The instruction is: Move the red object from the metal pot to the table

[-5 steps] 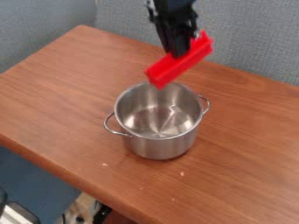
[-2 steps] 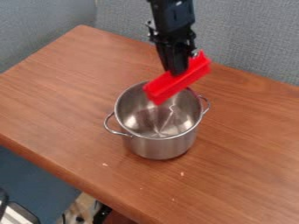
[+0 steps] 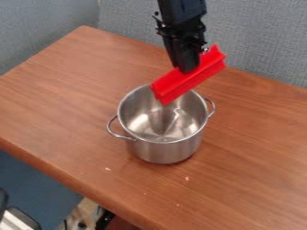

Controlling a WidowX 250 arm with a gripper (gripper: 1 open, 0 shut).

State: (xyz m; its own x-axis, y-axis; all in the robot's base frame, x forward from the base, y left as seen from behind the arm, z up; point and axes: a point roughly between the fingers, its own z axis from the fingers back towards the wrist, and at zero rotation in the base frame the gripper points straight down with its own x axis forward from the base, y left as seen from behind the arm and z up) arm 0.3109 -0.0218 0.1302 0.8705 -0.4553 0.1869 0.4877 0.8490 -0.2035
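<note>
The red object [image 3: 188, 76], a flat bright red block, hangs tilted in the air above the far right rim of the metal pot [image 3: 162, 126]. My black gripper [image 3: 188, 61] reaches down from the top of the view and is shut on the red object near its middle. The shiny pot stands upright on the reddish-brown table [image 3: 60, 90], with a loop handle on its left and another on its right, and its inside shows only bare steel.
The table's front edge runs diagonally from the lower left to the bottom of the view, left of centre. A grey wall stands behind the table. Bare wood lies to the left of the pot and to its right.
The gripper first sank a little with the red block, then rose and shifted slightly right, and the block's lower end still hangs over the pot's opening.
</note>
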